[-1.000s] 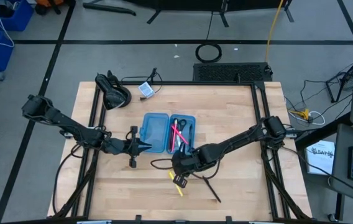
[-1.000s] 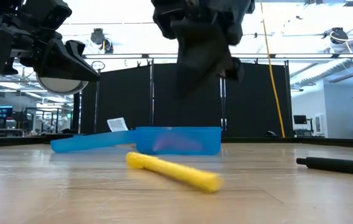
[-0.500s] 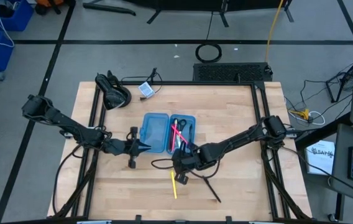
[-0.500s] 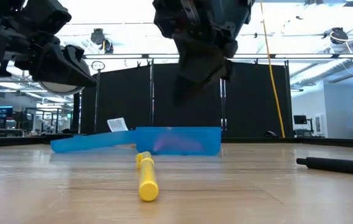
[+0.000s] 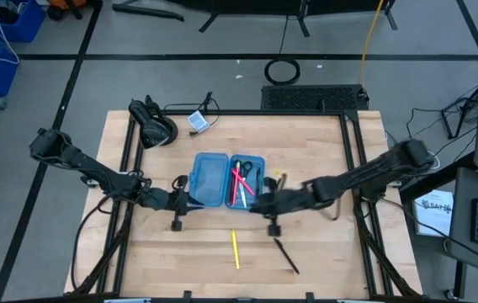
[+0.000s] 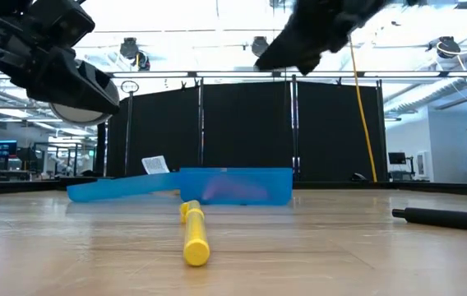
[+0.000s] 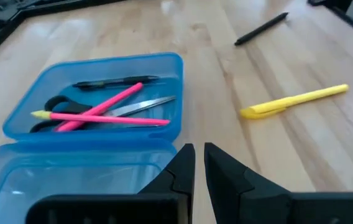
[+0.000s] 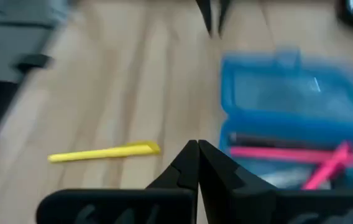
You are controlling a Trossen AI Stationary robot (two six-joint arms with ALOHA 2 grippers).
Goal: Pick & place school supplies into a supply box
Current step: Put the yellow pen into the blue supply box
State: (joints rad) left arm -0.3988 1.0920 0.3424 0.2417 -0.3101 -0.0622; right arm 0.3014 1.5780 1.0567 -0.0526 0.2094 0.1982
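The translucent blue supply box (image 5: 226,179) lies open on the wood, its lid half on the left. Its right half holds two pink pens (image 7: 102,112), a black pen and the scissors (image 7: 133,107). A yellow pen (image 5: 235,249) lies on the table on the near side of the box, pointing near to far. A black pen (image 5: 286,255) lies to its right. My left gripper (image 5: 190,200) hovers slightly open at the lid's near left corner, above the table (image 6: 110,94). My right gripper (image 5: 262,204) is shut and empty, raised just right of the box's near end (image 6: 291,53).
A black rounded device (image 5: 153,122) and a small card (image 5: 197,120) lie near the table's far left corner. Black frame rails (image 5: 350,160) run along the table's sides. Bare wood stretches around the yellow pen toward the near edge.
The yellow pen turned about on the table from a slant under my right gripper to lying near to far, then stayed. My right gripper rose and moved away from it, toward the table's right and far side. My left gripper drew back slightly to the left.
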